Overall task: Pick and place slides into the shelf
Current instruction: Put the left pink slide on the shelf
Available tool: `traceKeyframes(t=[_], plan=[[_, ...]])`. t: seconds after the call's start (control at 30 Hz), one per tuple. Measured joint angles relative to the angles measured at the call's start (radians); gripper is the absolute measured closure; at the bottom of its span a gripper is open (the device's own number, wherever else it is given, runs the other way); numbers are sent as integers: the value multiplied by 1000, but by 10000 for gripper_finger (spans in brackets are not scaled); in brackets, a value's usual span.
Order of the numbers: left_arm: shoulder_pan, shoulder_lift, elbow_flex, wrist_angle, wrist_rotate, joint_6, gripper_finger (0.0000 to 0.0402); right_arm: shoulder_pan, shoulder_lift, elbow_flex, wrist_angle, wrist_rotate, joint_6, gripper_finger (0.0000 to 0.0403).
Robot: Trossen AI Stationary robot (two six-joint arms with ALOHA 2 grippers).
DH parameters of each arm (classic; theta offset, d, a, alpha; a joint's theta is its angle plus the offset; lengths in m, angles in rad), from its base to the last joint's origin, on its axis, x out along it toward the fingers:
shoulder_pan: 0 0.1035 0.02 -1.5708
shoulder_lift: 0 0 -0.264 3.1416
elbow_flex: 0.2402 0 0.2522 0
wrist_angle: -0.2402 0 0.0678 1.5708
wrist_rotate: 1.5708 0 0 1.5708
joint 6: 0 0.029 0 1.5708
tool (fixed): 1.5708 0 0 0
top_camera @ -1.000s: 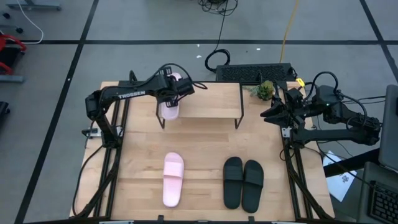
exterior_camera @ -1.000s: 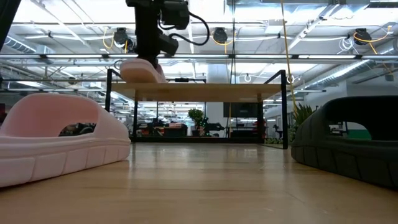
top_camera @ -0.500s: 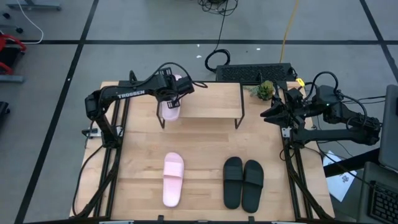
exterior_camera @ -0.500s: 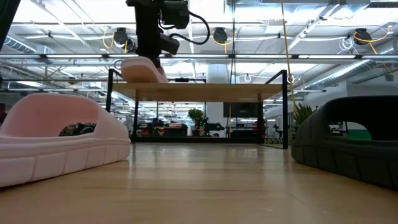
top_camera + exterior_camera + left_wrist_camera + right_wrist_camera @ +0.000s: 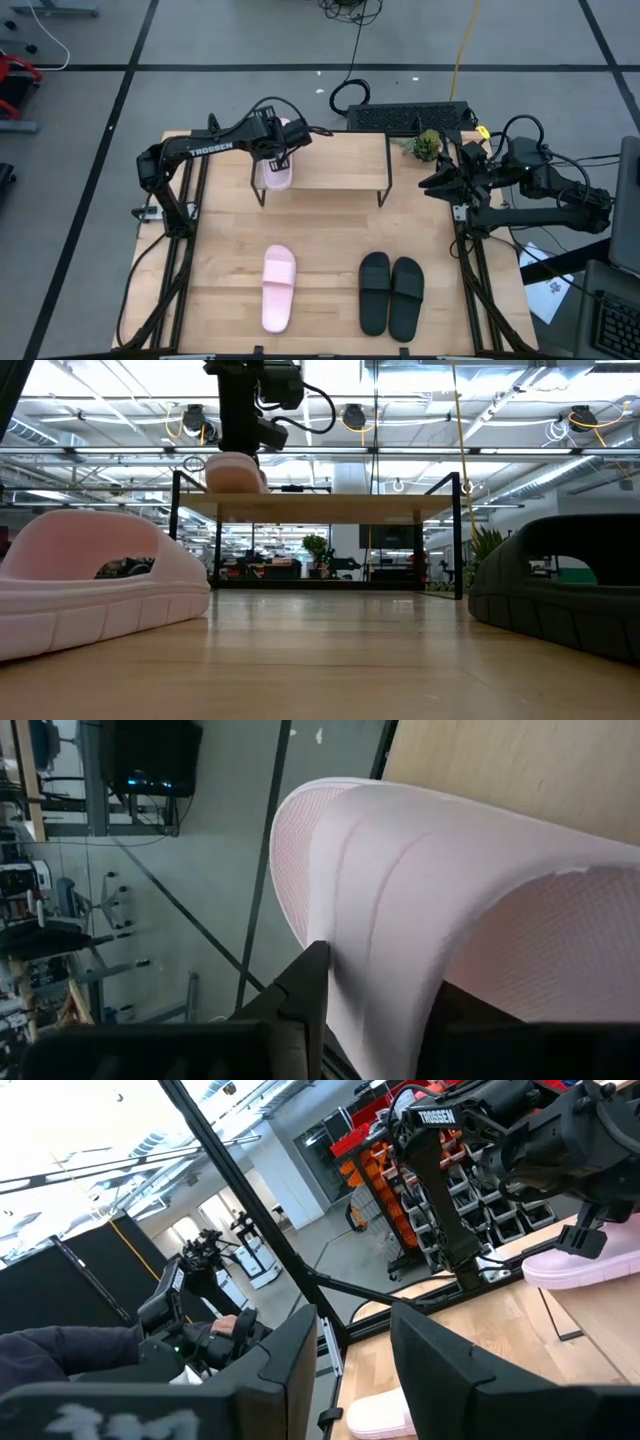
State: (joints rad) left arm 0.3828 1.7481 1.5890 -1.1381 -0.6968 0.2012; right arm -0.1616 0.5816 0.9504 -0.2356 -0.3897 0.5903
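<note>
My left gripper [image 5: 277, 143] is shut on a pale pink slide [image 5: 274, 170] over the left end of the shelf [image 5: 340, 160], a light wooden board on thin black legs. In the low view the slide [image 5: 236, 472] sits at the level of the board's top [image 5: 330, 503]. The second pink slide [image 5: 278, 288] and two black slides [image 5: 375, 292] [image 5: 407, 297] lie sole-down on the table near its front edge. My right gripper [image 5: 428, 183] is open and empty at the table's right edge. My left gripper pinches the pink slide's wide strap [image 5: 350, 940], one finger [image 5: 300, 1005] on the strap's outside and the other under the strap. The fingers come from the near side, slanting down. The slide is level; whether its sole rests on the board I cannot tell.
A small green plant [image 5: 427, 146] stands at the table's far right corner, with a keyboard [image 5: 410, 117] behind the shelf. The shelf's middle and right part are bare. In the right wrist view a person's sleeve [image 5: 70, 1355] shows beyond the table.
My left gripper has stayed almost in place with the pink slide. The slide's near end still reaches the shelf's near edge. The slide has stayed level.
</note>
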Motion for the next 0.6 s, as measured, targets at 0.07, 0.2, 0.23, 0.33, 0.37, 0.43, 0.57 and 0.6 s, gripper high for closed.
traceKeyframes(t=[0.07, 0.2, 0.23, 0.33, 0.37, 0.43, 0.57, 0.6], plan=[[-1, 0, 0, -2, 0, 8, 316, 0, 0, 0, 0, 0, 0, 282], [-11, 0, 0, -13, 0, 22, 316, 0, 0, 0, 0, 0, -1, 282], [-13, 0, 0, -15, 0, 27, 316, 0, 0, 0, 0, 0, -2, 282], [-13, 0, 0, -17, 0, 34, 316, 0, 0, 0, 0, 0, -2, 282], [-13, 0, 0, -19, 0, 34, 316, 0, 0, 0, 0, 0, -2, 282], [-13, 0, 0, -20, 0, 39, 316, 0, 0, 0, 0, 0, -3, 282], [-13, 0, 0, -21, 0, 49, 316, 0, 0, 0, 0, 0, -3, 282], [-13, 0, 0, -22, 0, 49, 316, 0, 0, 0, 0, 0, -4, 282]])
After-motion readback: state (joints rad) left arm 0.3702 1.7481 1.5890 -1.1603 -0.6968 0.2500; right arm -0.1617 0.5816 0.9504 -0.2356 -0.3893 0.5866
